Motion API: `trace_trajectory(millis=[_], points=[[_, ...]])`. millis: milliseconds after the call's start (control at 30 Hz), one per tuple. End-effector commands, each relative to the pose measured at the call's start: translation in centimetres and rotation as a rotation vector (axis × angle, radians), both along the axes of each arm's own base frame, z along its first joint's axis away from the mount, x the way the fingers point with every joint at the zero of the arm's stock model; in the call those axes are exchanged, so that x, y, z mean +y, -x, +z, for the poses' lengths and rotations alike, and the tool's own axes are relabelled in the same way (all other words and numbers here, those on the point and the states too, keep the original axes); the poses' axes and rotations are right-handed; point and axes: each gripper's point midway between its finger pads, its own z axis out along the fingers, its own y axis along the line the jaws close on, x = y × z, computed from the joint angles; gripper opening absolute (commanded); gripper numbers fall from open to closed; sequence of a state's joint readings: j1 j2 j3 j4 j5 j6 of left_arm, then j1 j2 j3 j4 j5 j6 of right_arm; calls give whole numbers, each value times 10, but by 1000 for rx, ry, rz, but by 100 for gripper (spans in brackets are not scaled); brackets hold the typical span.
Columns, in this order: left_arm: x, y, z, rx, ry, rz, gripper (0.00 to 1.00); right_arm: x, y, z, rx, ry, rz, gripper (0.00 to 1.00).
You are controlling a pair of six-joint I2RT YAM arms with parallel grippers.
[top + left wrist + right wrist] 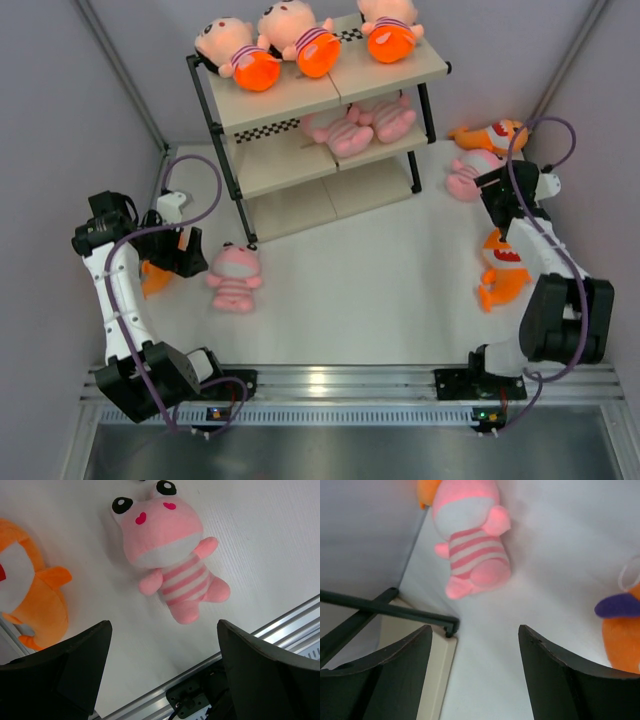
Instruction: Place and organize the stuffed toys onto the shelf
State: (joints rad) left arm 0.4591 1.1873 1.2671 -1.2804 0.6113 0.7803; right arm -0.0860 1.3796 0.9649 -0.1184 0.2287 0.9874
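Step in hand, as judged: collecting the loose toys from the table (380, 270) for the shelf (300, 97), whose top board carries three dolls (300, 45) and whose middle board carries two pink animals (360, 125). The left hand (164, 635) stands wide and holds nothing, poised over the left pink toy (170, 555). That toy lies face up just in front of the shelf's front left leg, with an orange shark (35, 605) close beside it. The right hand (474, 630) is likewise wide and unladen, over the right pink toy (470, 550), which lies near the shelf's front right foot. Recommended: centre each hand over the striped belly (the fullest part, by appearance), descend astride it, and close on the body, not a limb. Risks: the right hand's finger (395, 670) nearer the shelf may catch the frame, and the left hand may snag the shark.
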Motion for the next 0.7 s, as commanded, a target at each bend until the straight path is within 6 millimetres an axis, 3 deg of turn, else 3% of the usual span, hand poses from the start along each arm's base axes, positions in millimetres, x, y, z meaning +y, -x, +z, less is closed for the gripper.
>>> trace_trajectory(millis=[0, 33, 67, 100, 200, 300, 433, 533, 633, 667], points=[[-2, 0, 3, -7, 6, -6, 92, -6, -34, -1, -16, -29, 76, 70], [-2, -1, 4, -10, 7, -5, 92, -7, -41, -7, -23, -48, 70, 70], [-1, -1, 6, -12, 9, -1, 92, -7, -55, 0, -71, -64, 86, 70], [-1, -2, 7, -15, 7, 0, 92, -7, -63, -22, -29, -89, 91, 70], [0, -3, 6, -7, 8, 7, 92, -2, -89, -41, -12, -121, 140, 69], [1, -2, 6, -4, -1, 13, 92, -1, -104, -60, 1, -141, 153, 69], [4, -2, 6, 1, -11, 23, 92, -8, -109, -89, 70, -149, 115, 66], [5, -2, 6, 1, -13, 27, 92, -20, -108, -97, 75, -141, 67, 51], [4, -3, 8, -2, -10, 28, 92, -28, -103, -96, 86, -105, 70, 18], [4, -3, 8, -1, -7, 27, 92, -30, -102, -94, 88, -92, 75, 13]])
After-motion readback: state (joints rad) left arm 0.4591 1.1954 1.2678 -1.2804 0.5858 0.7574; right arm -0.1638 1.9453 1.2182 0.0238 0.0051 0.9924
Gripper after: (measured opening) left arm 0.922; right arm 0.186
